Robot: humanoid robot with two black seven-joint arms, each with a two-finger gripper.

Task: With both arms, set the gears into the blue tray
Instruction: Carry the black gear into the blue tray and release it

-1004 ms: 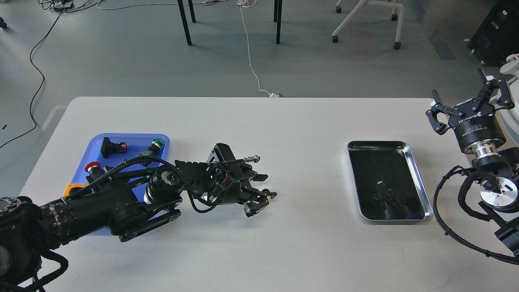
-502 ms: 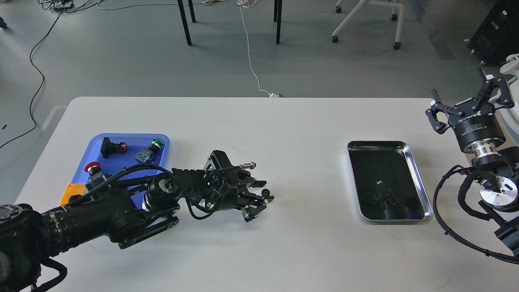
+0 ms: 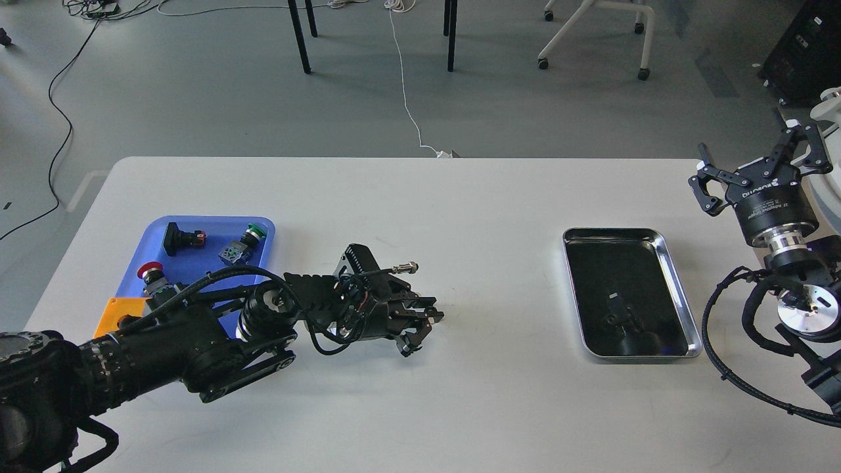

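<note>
The blue tray [image 3: 197, 263] lies at the table's left, partly covered by my left arm. My left gripper [image 3: 426, 320] is low over the table, right of the tray, with its fingers drawn together. No gear shows in the open; the spot where one lay is now covered by those fingers. My right gripper [image 3: 755, 157] hangs raised past the table's right edge, its fingers spread wide and holding nothing.
In the blue tray are a black push-button [image 3: 182, 238], a green-capped one [image 3: 248, 240] and a red-capped one [image 3: 151, 270]. An orange piece [image 3: 118, 307] sits at its near corner. The silver tray [image 3: 677, 295] at right is empty, showing only a dark reflection.
A small black gear showed between the left gripper's fingertips before. The fingers have since closed over it and it is no longer visible. The right arm has barely moved.
</note>
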